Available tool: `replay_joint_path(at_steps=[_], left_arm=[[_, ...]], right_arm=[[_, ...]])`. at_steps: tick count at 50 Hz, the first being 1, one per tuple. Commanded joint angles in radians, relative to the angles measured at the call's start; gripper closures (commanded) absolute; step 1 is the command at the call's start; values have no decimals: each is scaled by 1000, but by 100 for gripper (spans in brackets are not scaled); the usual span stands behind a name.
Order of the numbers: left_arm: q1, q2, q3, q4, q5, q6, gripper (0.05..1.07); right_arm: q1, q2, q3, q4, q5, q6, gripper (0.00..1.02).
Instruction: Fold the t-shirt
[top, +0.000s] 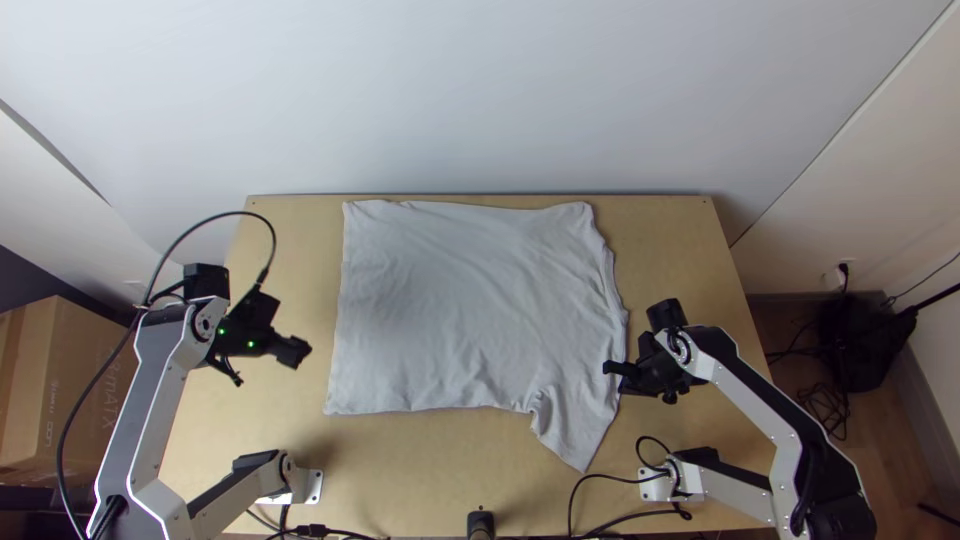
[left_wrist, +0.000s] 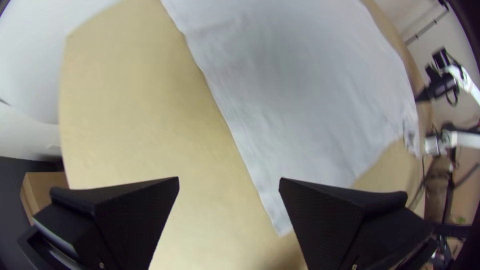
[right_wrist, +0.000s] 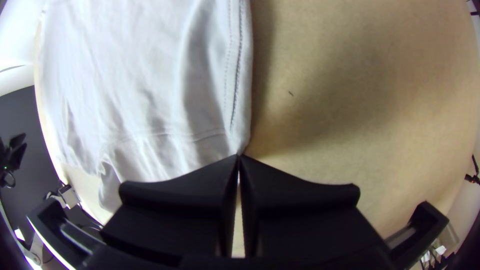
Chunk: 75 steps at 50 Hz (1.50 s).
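At the left, the left gripper (left_wrist: 229, 178) hangs above the worktop (top: 290, 240), just beside the straight side of the t-shirt (top: 450, 300), its jaws wide apart with nothing between them. The t-shirt lies mostly spread across the middle, lightly wrinkled, that straight side turned toward the left arm. At its right end one sleeve (top: 575, 430) juts toward the near edge, with a small bunch of cloth where it leaves the body.

At the right, the right gripper (right_wrist: 239, 156) is at the t-shirt's right margin, near the root of that sleeve. Its jaws are closed tip to tip and seem to nip a little of the edge there.

The step in hand looks like gripping the t-shirt's near edge with both hands, to fold it over. Such a small bite could slip, so a slow, low lift would suit it best, checking that the cloth comes along before carrying it inward. Lay the fold flat, ease out the bunch, and part the jaws fully before backing off, or the edge may drag. The left jaws go next to the near corner of the straight side, to grip it.
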Motion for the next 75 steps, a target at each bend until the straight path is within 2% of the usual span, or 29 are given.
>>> replay_joint_path(at_steps=[1,4,10,14,30,43,47,50,55,59,62,67,75], left_arm=[[-18,4,-39,-97,-25,120,11],[-61,7,-53,-154,-63,125,11],[-165,8,-124,-122,-151,92,12],[-213,30,-153,-97,-152,63,17],[-363,154,-204,-68,-151,-61,17],[-414,246,-225,-33,-149,-95,18],[-414,266,-233,-22,-142,-104,36],[-416,266,-248,-4,-140,-105,43],[-416,274,-259,16,-125,-115,62],[-412,271,-270,32,-106,-113,82],[-409,263,-276,45,-85,-85,105],[-362,252,-268,45,-77,-58,105],[-221,214,-237,28,-53,19,105]], right_arm=[[9,-38,-16,-8,1,16,100],[9,-48,-14,-11,-1,18,100],[10,-68,-13,-12,-1,27,100],[13,-76,-8,-18,-1,33,100],[13,-114,-13,-29,1,43,100],[10,-122,-1,-37,1,41,100],[9,-128,6,-40,1,41,100],[6,-131,9,-43,1,41,100],[4,-133,12,-47,1,41,100],[3,-136,13,-51,1,41,100],[-1,-139,18,-54,1,39,100],[-19,-142,18,-52,4,29,100],[-85,-131,4,-52,19,-36,100]])
